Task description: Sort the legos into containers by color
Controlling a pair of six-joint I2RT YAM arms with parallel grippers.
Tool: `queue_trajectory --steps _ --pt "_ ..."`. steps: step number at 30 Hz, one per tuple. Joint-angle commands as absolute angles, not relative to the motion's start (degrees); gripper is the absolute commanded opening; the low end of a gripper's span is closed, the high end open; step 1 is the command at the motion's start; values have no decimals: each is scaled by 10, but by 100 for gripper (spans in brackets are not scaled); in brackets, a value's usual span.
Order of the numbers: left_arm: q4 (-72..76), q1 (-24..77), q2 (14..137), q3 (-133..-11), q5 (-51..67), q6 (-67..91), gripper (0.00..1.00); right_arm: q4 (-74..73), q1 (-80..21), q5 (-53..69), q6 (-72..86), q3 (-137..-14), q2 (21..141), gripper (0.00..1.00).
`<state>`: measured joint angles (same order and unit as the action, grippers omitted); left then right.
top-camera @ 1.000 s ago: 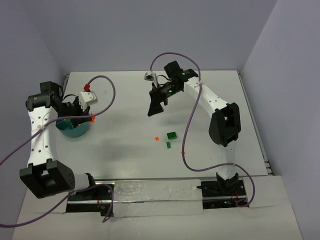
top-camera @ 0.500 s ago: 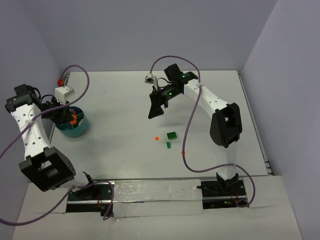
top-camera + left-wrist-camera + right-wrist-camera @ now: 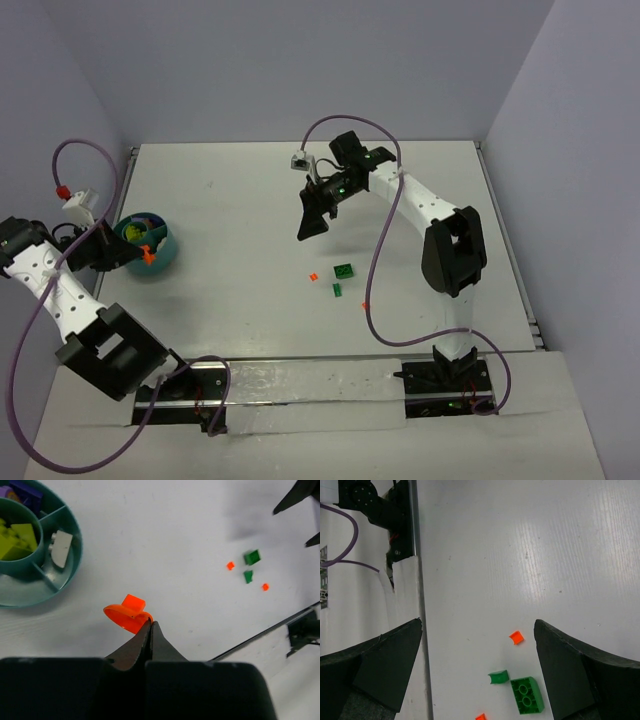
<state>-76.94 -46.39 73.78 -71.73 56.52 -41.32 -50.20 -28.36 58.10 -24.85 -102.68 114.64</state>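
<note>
Orange lego in left pincer, bowl cropped

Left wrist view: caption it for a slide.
Left gripper pinches a round orange piece near the teal divided bowl.

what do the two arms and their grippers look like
Both have white links with chunky black joints: the left arm and the right arm. A purple cable loops along each one. The left gripper and right gripper have black tapered fingers. A small green light glows near the right wrist.
</note>
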Motion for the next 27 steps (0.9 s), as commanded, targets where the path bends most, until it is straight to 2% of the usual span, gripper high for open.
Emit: queue_trajectory --steps 1,5,9,16,27 --pt "-732 -481 734 -705 658 -359 0 -478 -285 592 -241 -1007 1106 100" --pt "-629 -500 732 -672 668 -257 0 -465 -285 593 -233 -984 1097 100" --pt "-497 -513 715 -653 622 -178 0 -460 -285 595 -233 -968 1095 100" --pt "-376 -520 706 -623 557 -89 0 -449 -283 600 -229 -959 1098 100" --pt "-320 -520 735 -588 553 -59 0 -442 -279 602 -235 -962 1119 100"
